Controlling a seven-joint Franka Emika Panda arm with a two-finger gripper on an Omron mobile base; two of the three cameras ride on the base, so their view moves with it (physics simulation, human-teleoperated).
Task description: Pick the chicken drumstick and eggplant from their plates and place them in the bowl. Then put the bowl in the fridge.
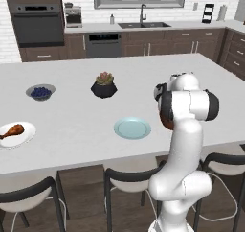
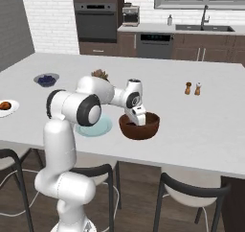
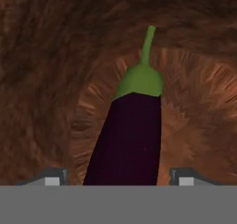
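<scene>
bowl point(image 3: 194, 126): grainy wood | eggplant point(image 3: 127, 140): smooth, dull purple skin

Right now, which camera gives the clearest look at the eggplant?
The hand view: the eggplant lies large and close on the floor of the wooden bowl, green stem pointing away, between the spread fingertips of the gripper. In the right base view the hand reaches into the bowl and covers it; in the left base view the arm blocks it.

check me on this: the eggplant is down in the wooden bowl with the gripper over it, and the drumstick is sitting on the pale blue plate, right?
Not quite. The chicken drumstick sits on the white plate, as the left base view shows; the pale blue plate has nothing on it. The rest holds: the eggplant lies in the wooden bowl beneath the gripper.
</scene>
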